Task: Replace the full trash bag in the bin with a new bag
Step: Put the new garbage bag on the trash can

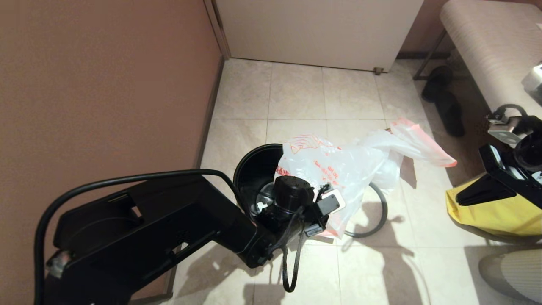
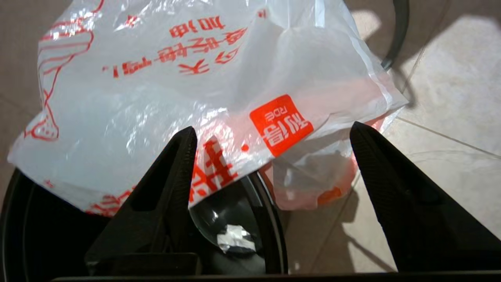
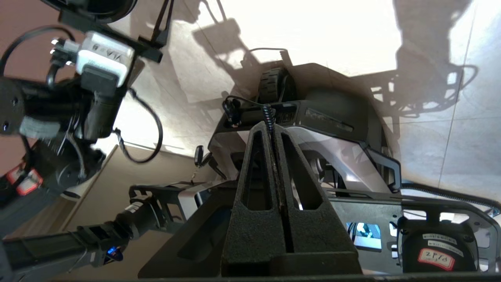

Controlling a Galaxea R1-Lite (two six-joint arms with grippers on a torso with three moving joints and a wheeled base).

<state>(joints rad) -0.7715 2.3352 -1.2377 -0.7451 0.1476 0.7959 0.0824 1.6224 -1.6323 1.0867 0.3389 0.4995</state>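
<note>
New bag (image 1: 334, 169) draped over right side of bin (image 1: 254, 169) rim, spilling onto floor tiles (image 1: 296, 93), pink-red handles trailing right. Grey ring (image 1: 379, 212) lying on floor beneath it. Left gripper (image 2: 270, 133) over bin mouth, fingers spread wide either side of bag's edge, gripping nothing. Right gripper (image 3: 273, 129) pressed closed, empty, near yellow bag (image 1: 495, 216).
</note>
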